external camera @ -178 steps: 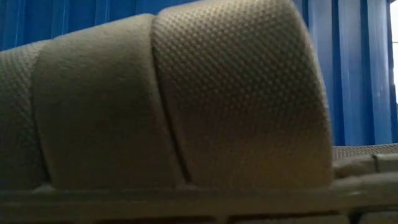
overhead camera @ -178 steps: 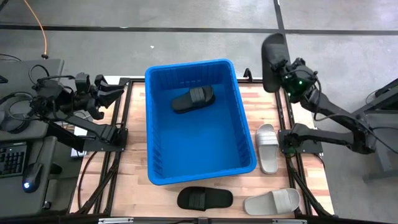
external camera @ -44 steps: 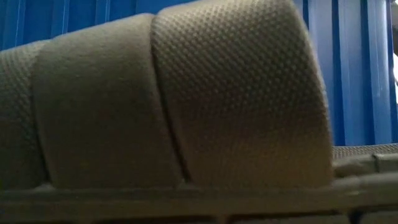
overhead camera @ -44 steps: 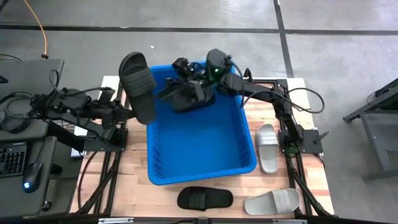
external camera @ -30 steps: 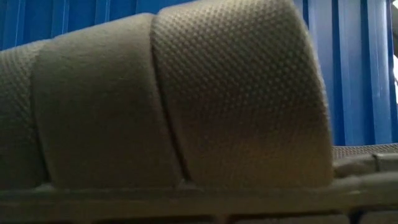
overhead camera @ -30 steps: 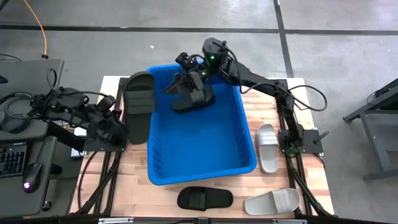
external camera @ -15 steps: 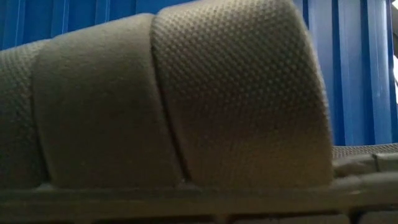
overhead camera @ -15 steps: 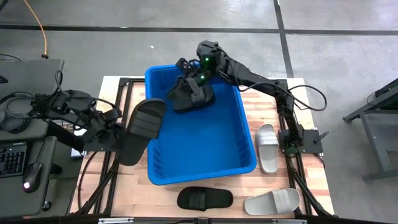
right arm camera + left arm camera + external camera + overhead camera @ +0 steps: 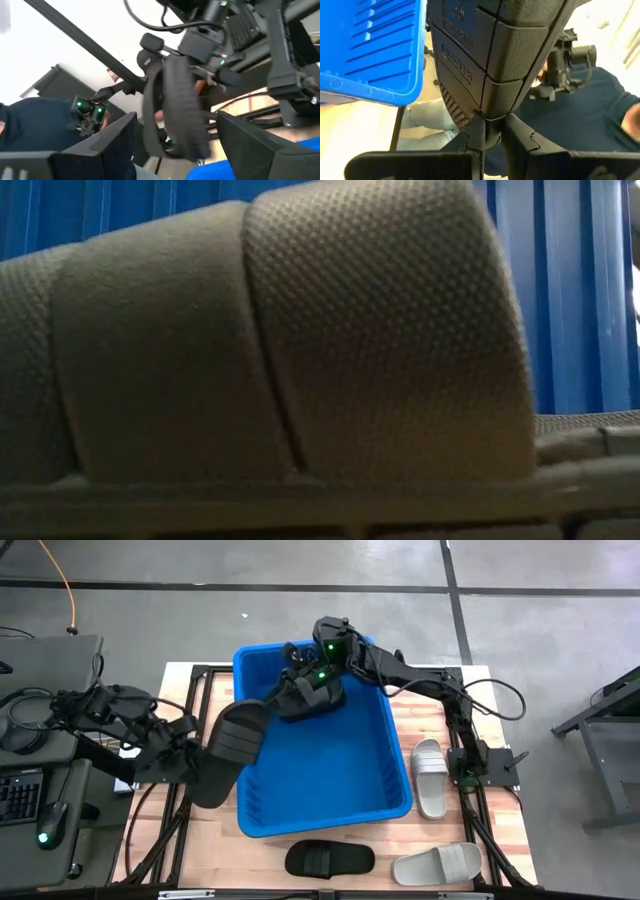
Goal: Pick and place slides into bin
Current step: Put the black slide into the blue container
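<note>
Textured grey rubber fills your low view: a light grey slide (image 9: 280,340) lies right against that camera, with the ribbed wall of the blue bin (image 9: 570,290) behind it. From above, note the near table edge, where one black slide (image 9: 329,859) and that grey slide (image 9: 437,863) lie side by side just outside the bin (image 9: 398,802), and a second grey slide (image 9: 429,777) rests beside the bin's right wall. Look next to the left gripper (image 9: 197,747): its fingers are clamped shut on the edge of another black slide (image 9: 228,751), which hangs tilted across the bin's left rim, its upper end over the rim and its lower end outside. Your left wrist view confirms the pinch, with the sole (image 9: 490,55) rising straight from the closed fingertips (image 9: 489,134). Farthest off, the right gripper (image 9: 300,680) hovers high above the bin's far end with its fingers spread wide and gripping nothing, directly over a black slide (image 9: 320,700) resting on the bin floor.
</note>
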